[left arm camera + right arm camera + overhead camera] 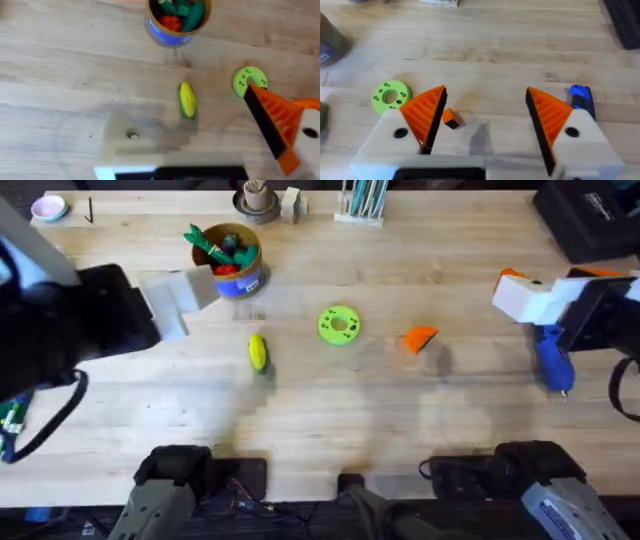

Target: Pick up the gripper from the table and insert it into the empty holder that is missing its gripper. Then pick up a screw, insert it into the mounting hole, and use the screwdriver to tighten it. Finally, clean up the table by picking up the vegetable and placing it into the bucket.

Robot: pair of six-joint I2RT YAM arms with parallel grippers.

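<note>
Overhead view shows the gripper [421, 338] lying loose on the surface [320, 430], between both arms. Right hand [485, 112] hangs spread and empty just above it. Left hand [200, 125] looks spread too, its holder [122, 140] bare. Being small and wedge-shaped, it may squirt sideways under a misaligned pinch.

We look down past the left gripper [207, 137], its jaws spread wide: one finger is the plain white holder [125, 142] with a bare mounting hole, the other carries an orange ribbed pad [276, 116]. Between them on the wooden table [60, 75] lies the yellow vegetable [187, 99], green along one edge, touching neither finger. Beyond it we see the bucket [172, 31] holding green and red toys, and a green disc [248, 79] sits just off the orange pad's tip.
</note>
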